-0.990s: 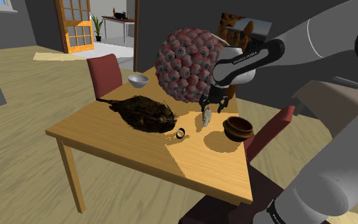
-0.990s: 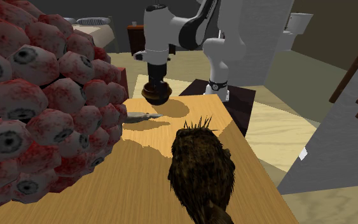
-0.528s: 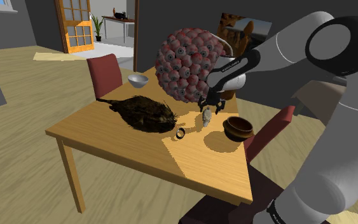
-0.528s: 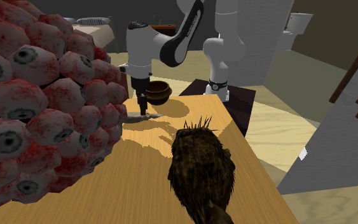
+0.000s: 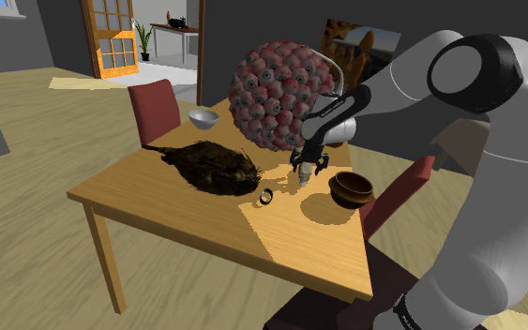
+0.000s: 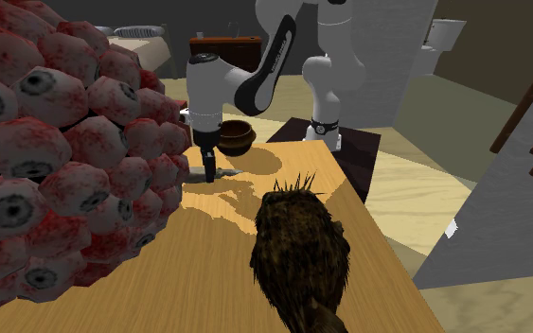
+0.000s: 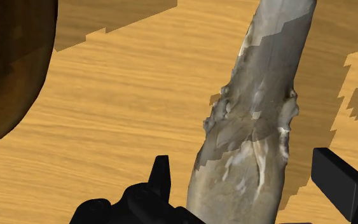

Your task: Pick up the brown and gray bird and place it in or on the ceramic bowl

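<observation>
The black two-finger gripper (image 7: 244, 162) (image 5: 305, 169) (image 6: 210, 174) hangs low over the table with its fingers (image 7: 161, 178) spread apart, one on each side of the long grey-brown bird (image 7: 254, 114) and neither touching it, so nothing is held. The bird (image 5: 304, 178) (image 6: 231, 172) lies flat on the light wooden table (image 5: 158, 206) (image 6: 378, 255). In the wrist view its long axis runs straight out from the gripper, between the fingers. In the second exterior view it runs across the tabletop, with a thin tapered end pointing to that view's right — head or tail, I cannot tell. Just beside it, apart from it, stands the dark brown round bowl (image 5: 352, 188) (image 6: 237, 136) (image 7: 6, 70), between the bird and the robot's stand. A small dark ring (image 5: 265, 196) sits on the bird's other side, then a dark brown spiky furred lump (image 5: 213, 167) (image 6: 297, 251). A big ball of red-veined eyeballs (image 5: 276, 94) (image 6: 56, 161) looms behind the gripper in the shoulder view. A small pale bowl (image 5: 203, 117) rests near the far edge by a red chair (image 5: 155, 108). Beyond lie a wooden floor (image 5: 27, 234), grey walls and an orange glazed door (image 5: 112, 37).
</observation>
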Tool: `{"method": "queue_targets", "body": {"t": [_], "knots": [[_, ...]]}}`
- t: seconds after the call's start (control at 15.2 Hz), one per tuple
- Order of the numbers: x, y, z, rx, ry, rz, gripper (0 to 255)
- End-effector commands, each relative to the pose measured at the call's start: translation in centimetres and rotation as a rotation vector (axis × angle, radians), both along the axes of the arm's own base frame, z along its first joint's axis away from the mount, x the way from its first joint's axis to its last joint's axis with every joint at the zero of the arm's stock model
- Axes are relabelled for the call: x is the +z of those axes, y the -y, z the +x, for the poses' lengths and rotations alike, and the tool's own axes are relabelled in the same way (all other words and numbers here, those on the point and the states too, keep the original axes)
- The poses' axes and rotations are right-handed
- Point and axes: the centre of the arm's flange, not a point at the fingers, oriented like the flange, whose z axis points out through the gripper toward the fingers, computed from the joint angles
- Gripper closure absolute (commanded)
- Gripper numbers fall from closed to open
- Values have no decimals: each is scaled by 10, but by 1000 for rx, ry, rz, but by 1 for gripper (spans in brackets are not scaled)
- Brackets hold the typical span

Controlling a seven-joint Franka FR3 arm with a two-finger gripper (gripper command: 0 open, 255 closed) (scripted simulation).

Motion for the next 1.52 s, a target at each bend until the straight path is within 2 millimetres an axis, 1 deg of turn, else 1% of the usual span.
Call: {"method": "queue_targets", "body": {"t": [0.0, 0.4, 0.46, 1.06, 1.45], "knots": [[-4, 1, 0, 0, 0, 0, 0], [-4, 1, 0, 0, 0, 0, 0], [-4, 1, 0, 0, 0, 0, 255], [-4, 1, 0, 0, 0, 0, 255], [28, 1, 0, 0, 0, 0, 255]]}}
